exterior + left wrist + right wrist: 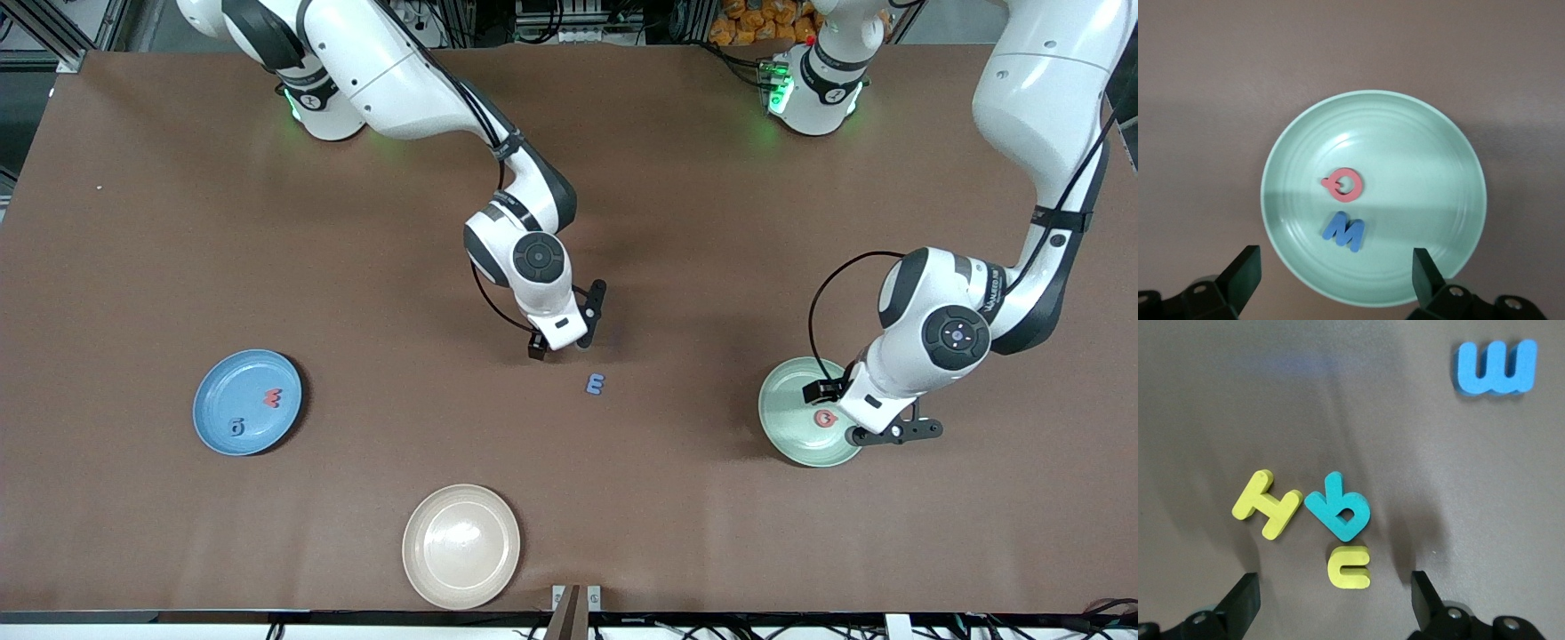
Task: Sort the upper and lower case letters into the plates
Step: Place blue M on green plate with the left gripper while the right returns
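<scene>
- Plates: three. One blue plate [246,402], one mint plate [797,418], one cream plate [460,545].
- Letters: eight in all.
- In the blue plate: two, a red letter [272,398] and a dark blue letter [236,428].
- In the mint plate: two, a red Q [1343,184] and a blue M [1344,231].
- On the bare desk [178,222]: four, a blue E [596,383], a yellow H [1267,503], a teal R [1338,506] and a yellow c [1349,567].
- By colour: two red, three blue, two yellow, one teal.
- Arms: two.
</scene>
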`<action>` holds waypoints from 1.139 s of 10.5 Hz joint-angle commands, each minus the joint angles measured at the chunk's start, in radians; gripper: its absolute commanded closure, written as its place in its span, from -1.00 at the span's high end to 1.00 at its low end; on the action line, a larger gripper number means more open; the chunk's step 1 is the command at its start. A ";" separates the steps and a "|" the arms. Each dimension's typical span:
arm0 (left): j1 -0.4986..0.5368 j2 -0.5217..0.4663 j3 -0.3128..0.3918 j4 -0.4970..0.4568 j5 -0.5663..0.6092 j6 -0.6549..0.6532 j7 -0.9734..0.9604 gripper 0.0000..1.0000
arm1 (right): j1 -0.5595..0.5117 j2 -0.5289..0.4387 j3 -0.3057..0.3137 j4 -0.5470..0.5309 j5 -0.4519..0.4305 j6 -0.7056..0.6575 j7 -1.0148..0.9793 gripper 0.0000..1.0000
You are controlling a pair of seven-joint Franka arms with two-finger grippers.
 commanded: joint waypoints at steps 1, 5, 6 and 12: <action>-0.004 -0.091 -0.029 -0.016 0.013 -0.069 -0.034 1.00 | 0.000 0.000 -0.002 0.015 0.009 -0.005 0.032 1.00; 0.002 -0.166 -0.075 -0.015 -0.005 -0.146 -0.054 1.00 | 0.009 0.002 -0.007 0.013 -0.008 0.070 0.037 1.00; -0.001 -0.185 -0.075 -0.009 -0.044 -0.154 -0.060 1.00 | 0.009 0.003 -0.007 0.012 -0.008 0.072 0.037 1.00; -0.001 -0.252 -0.076 0.000 -0.102 -0.198 -0.060 1.00 | 0.002 0.012 -0.010 0.000 -0.008 0.084 0.037 1.00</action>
